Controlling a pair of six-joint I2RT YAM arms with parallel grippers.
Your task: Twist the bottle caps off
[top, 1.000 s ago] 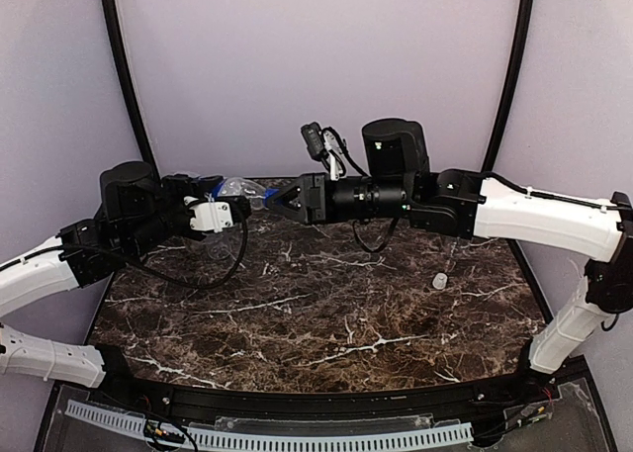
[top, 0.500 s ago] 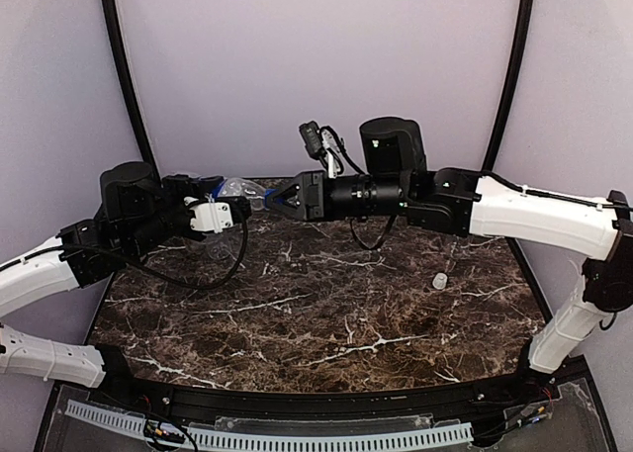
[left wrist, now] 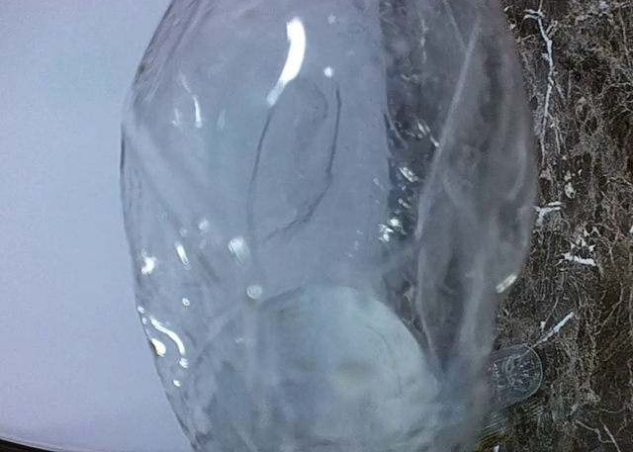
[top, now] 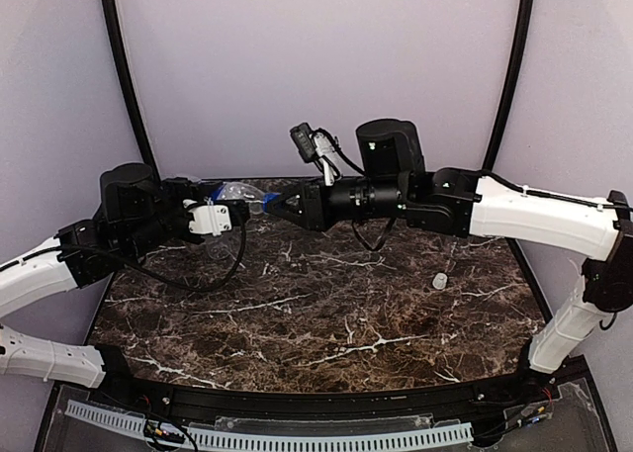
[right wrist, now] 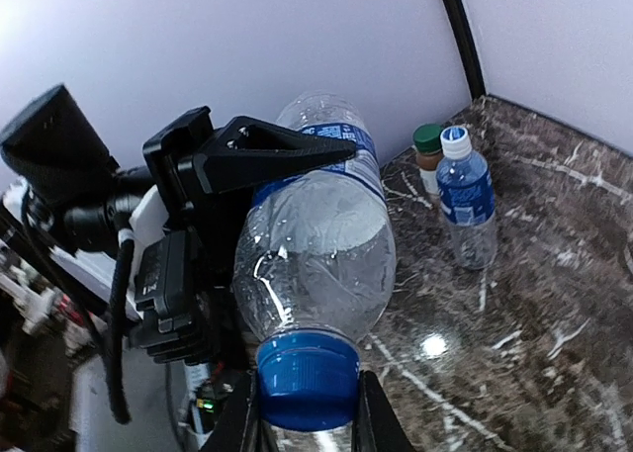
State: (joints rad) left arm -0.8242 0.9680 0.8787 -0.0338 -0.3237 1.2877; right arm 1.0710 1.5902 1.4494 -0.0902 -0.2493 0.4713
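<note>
Pinches the blue cap (right wrist: 307, 378) at the bottle's (right wrist: 316, 254) end with right gripper (right wrist: 307, 410); clamps bottle's middle with left gripper (top: 229, 205).

Pale lilac walls (top: 316, 66), dark brown marble tabletop (top: 326, 323) with white veins, black curved poles (top: 122, 66) at both sides

Glossy white shell links on left arm (top: 35, 274) and right arm (top: 544, 215), joined by bulky matte black motor housings. Thin black cables (top: 203, 288) looping loose beside both wrists.
</note>
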